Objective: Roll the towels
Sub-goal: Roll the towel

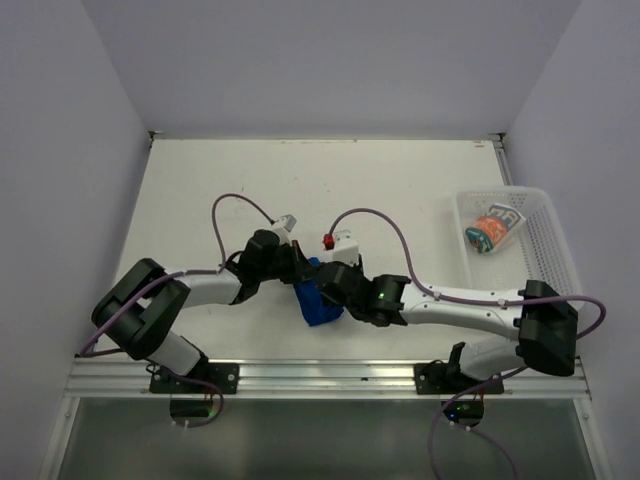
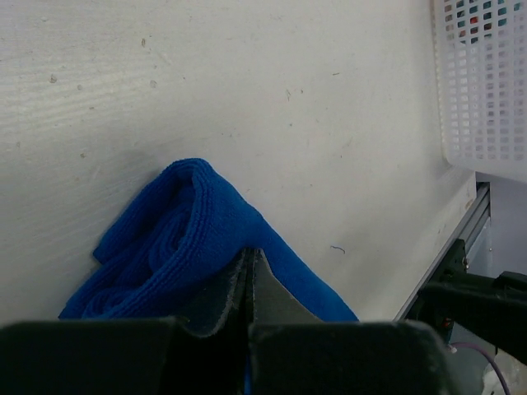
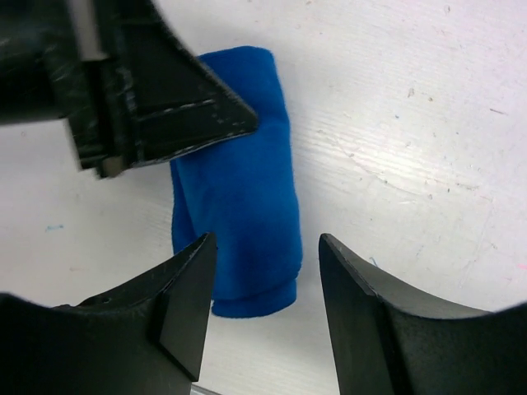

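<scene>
The plain blue towel [image 1: 320,305] lies rolled into a short tube on the white table, between my two grippers. My left gripper [image 1: 303,269] is shut, and its fingertips [image 2: 251,257] press against the towel's folded edge [image 2: 189,239]. My right gripper [image 3: 268,239] hangs open just over the near end of the roll [image 3: 239,189], one finger on each side, touching nothing. In the right wrist view the left gripper's fingers [image 3: 181,107] reach over the roll's far end. The patterned towel [image 1: 492,232] lies rolled up inside the basket.
A white mesh basket [image 1: 530,200] stands at the table's right edge; its wall [image 2: 486,82] shows in the left wrist view. The metal rail [image 1: 320,375] runs along the near edge behind both arm bases. Purple cables loop over the table above the arms.
</scene>
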